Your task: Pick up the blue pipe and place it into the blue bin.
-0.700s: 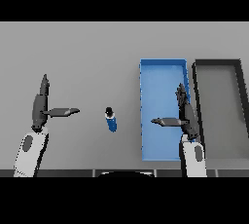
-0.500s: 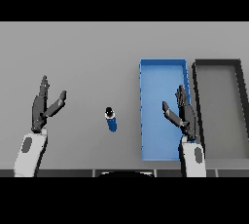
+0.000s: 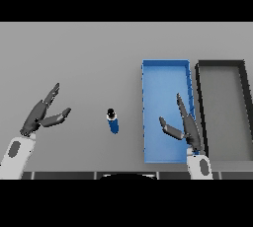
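Both thumbs have swung in toward the fingers since the earlier frames, where they stuck out sideways; the arms themselves have shifted a little too. At this moment the left hand (image 3: 43, 115) hovers over the bench (image 3: 89, 53) at the left, fingers straight and spread, thumb angled toward the middle, holding nothing. Its partner, the right hand (image 3: 182, 125), hangs over the near right part of the blue bin (image 3: 165, 65), fingers likewise extended and relaxed, also holding nothing.

Between them the blue pipe (image 3: 113, 121) rests on the bench, a short blue piece with a dark cap at its far end, untouched and apart from both hands. It lies just left of the blue bin, closer to the bin than to the left hand. A dark bin (image 3: 220, 64) stands beside the blue one on the right.

By the look of it, the task is at its very start: the reach has not begun and no grasp is made. The next move calls for one hand to travel to the pipe, come down over it with fingers open, and close around its body. The left hand seems slightly nearer, and the right must cross the bin's left wall to get there.
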### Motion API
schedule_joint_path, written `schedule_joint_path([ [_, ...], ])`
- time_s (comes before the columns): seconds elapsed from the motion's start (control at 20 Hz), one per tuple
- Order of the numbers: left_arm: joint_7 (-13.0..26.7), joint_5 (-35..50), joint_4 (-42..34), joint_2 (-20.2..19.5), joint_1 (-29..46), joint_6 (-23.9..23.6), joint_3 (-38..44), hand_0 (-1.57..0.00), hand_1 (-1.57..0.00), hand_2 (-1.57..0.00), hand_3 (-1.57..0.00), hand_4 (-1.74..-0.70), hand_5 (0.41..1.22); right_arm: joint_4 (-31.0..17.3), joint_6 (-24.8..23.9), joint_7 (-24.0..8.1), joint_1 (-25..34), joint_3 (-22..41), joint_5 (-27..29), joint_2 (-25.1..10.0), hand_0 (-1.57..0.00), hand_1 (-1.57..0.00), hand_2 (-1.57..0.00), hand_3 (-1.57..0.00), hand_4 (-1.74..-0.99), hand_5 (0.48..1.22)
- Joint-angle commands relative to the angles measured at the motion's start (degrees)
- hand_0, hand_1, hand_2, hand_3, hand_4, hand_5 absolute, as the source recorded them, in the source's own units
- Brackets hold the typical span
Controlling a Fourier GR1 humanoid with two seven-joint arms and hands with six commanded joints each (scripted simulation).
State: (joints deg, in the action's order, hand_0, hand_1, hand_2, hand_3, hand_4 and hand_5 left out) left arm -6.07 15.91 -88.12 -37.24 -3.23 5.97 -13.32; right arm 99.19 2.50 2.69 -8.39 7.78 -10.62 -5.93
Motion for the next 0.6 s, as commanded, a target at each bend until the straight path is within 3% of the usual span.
schedule_joint_path([
  [0.0, -0.2, 0.8, -0.5, -0.5, 0.6, 1.0, 0.1, 0.0, 0.0, 0.0, 0.0, -1.08, 0.604, 0.6, -0.4, -0.2, -0.5, -0.1, -0.4, -0.1, 0.0, 0.0, 0.0, 0.0, -1.186, 0.601],
  [0.1, -1.9, 0.6, -2.1, -1.3, 1.5, 3.0, -0.9, 0.0, 0.0, 0.0, 0.0, -1.09, 0.596, 0.9, -0.5, -0.4, 0.3, -0.1, -0.3, -0.1, 0.0, 0.0, 0.0, 0.0, -1.186, 0.598],
  [0.25, -1.0, 1.4, -5.4, -2.1, 2.5, 7.0, -3.7, 0.0, 0.0, 0.0, 0.0, -1.1, 0.554, 0.3, 0.0, 0.1, 1.1, -0.2, -0.1, -0.6, 0.0, 0.0, 0.0, 0.0, -1.198, 0.607],
  [0.55, 1.3, -3.8, -10.0, 2.5, 3.0, 7.6, -11.6, 0.0, 0.0, 0.0, 0.0, -1.18, 0.484, 0.8, 0.2, 0.7, -0.5, 0.6, -0.8, -0.4, 0.0, 0.0, 0.0, 0.0, -1.212, 0.613],
])
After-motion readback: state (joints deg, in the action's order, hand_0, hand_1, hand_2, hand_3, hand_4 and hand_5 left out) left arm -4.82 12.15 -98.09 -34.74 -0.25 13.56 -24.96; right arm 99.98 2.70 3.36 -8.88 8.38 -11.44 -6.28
